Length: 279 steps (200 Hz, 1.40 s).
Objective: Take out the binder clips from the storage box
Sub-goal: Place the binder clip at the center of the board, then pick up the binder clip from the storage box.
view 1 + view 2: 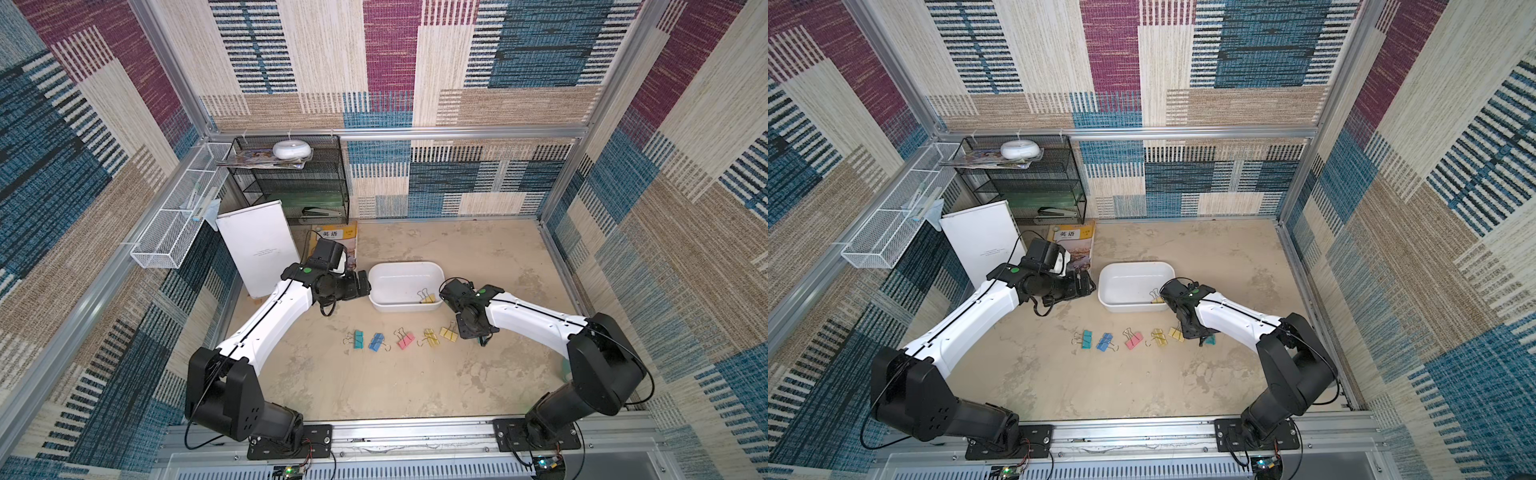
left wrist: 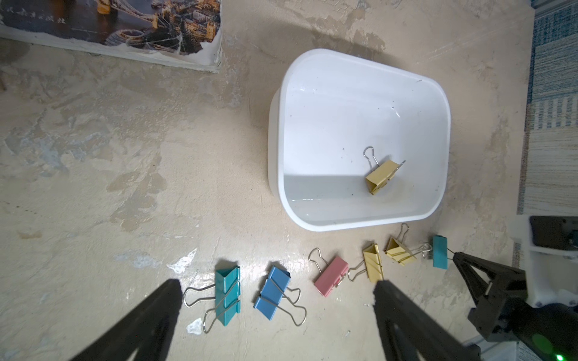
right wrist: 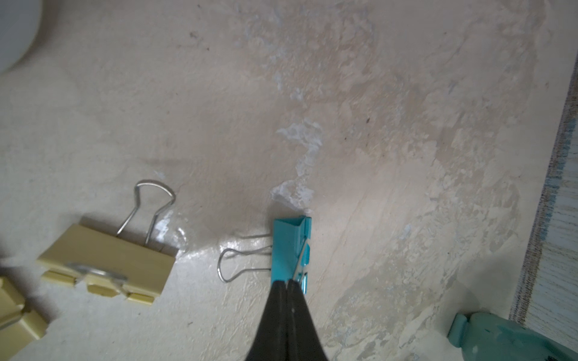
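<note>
**A:** What have the right jaws got?

**B:** They're clenched on one silver wire handle of a small teal metal binder clip (image 3: 287, 247), low over the mottled beige surface (image 1: 415, 386). Whether it touches yet, I cannot tell. The left jaws stand released, holding nothing, beside the shallow white plastic storage box (image 1: 395, 282) at mid-frame in both top views.

**A:** So it's a put-down. How to do it well?

**B:** I'd lower until the clip's body lies flat, then let go and lift straight up so the handle doesn't snag. Keep it just clear of the pale yellow clip (image 3: 106, 259) beside it. That's the end of the row below the box, which runs on with a second yellow clip (image 2: 373, 265), a pink clip (image 2: 331, 276), a blue clip (image 2: 272, 292) and a second teal clip (image 2: 227, 293).

**A:** And after that?

**B:** A last yellow clip (image 2: 383, 178) lies inside the box, toward its lower right corner in a top view. It's close to the wall, so it's probably best taken by the handle that sticks out
</note>
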Each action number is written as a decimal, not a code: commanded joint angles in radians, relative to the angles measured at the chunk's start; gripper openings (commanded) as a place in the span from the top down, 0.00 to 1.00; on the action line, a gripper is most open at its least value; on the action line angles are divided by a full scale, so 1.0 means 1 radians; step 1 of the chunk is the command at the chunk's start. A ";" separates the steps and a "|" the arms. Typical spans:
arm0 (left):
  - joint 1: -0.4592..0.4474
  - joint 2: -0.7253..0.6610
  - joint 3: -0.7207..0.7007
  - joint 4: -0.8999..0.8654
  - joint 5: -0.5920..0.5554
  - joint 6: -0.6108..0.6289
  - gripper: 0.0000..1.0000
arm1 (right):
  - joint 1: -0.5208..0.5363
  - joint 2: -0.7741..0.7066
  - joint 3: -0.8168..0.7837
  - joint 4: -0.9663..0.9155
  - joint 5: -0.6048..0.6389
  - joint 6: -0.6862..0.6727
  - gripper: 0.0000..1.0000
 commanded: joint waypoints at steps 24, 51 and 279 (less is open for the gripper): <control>0.000 -0.017 -0.012 -0.009 -0.014 0.000 0.00 | 0.001 -0.015 0.052 0.020 -0.026 -0.019 0.74; 0.000 -0.013 -0.005 -0.008 -0.012 0.000 0.00 | 0.002 -0.013 0.125 0.020 -0.040 -0.058 0.68; 0.000 -0.067 0.020 -0.051 -0.075 0.003 0.00 | -0.146 0.379 0.419 0.341 -0.720 -0.320 0.60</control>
